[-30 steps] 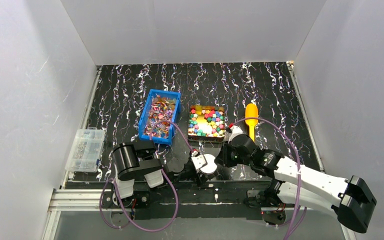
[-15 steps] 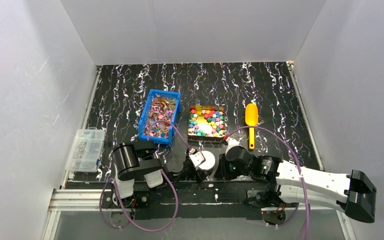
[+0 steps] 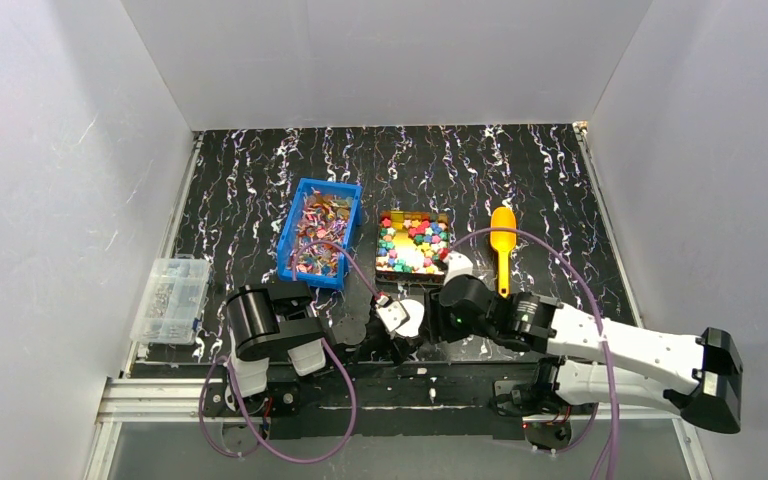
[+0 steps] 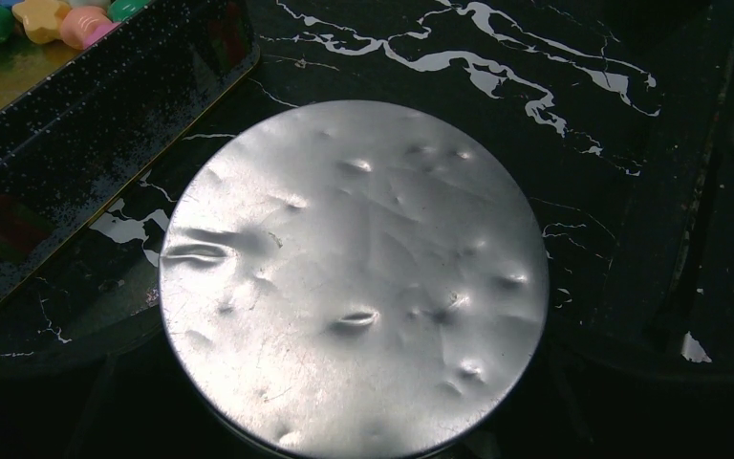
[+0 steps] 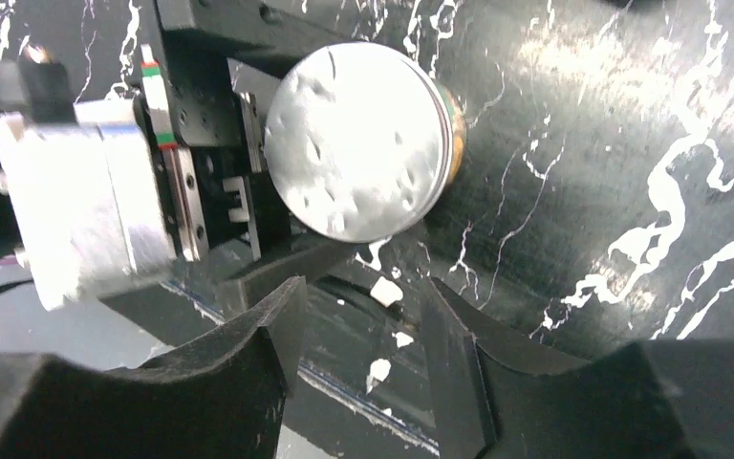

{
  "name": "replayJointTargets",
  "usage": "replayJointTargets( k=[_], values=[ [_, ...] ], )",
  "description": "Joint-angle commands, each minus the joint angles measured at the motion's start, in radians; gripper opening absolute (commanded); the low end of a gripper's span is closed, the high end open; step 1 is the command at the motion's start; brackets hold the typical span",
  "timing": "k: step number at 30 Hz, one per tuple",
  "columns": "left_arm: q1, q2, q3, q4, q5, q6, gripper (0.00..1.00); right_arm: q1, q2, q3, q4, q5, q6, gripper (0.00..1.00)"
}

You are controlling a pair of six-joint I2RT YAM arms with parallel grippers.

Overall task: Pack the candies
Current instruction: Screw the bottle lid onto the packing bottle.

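Looking down from above, you have the left gripper (image 3: 401, 322) clamped across the sides of a round tin (image 4: 354, 277) at the middle of the table's (image 3: 560, 180) near edge, with the tin's dented silvery top left bare. That hold reads as a brace, so the tin cannot turn or slide while the other arm works on the top. Your right gripper (image 5: 363, 304) hangs just beside the tin and points toward it, jaws parted, nothing between them and nothing touched. The top hides the tin's inside, so you cannot tell whether it holds anything. The candies (image 3: 415, 241) you can see are elsewhere. The chunky ones lie in a black tray (image 4: 105, 105) just beyond the tin, and the flat wrapped ones fill a blue bin (image 3: 286, 240) to the tray's left, both near the table's middle. A yellow scoop (image 3: 503, 240) lies just right of the tray, on the right arm's side, probably for ladling. Judge the packing as not yet begun, since the top likely has to come off first.
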Motion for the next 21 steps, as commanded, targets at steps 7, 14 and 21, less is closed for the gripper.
replayJointTargets(
  k=[7, 14, 21],
  values=[
    [0.017, 0.044, -0.04, -0.154, -0.03, -0.014, 0.29, -0.09, 0.223, 0.202, 0.065, 0.014, -0.281, 0.55],
    [0.017, 0.038, -0.046, -0.154, -0.029, -0.017, 0.29, -0.223, 0.286, 0.219, 0.139, -0.129, -0.404, 0.47],
    [0.017, 0.045, -0.04, -0.154, -0.005, -0.018, 0.29, -0.284, 0.327, 0.199, 0.197, -0.252, -0.473, 0.39]
  ],
)
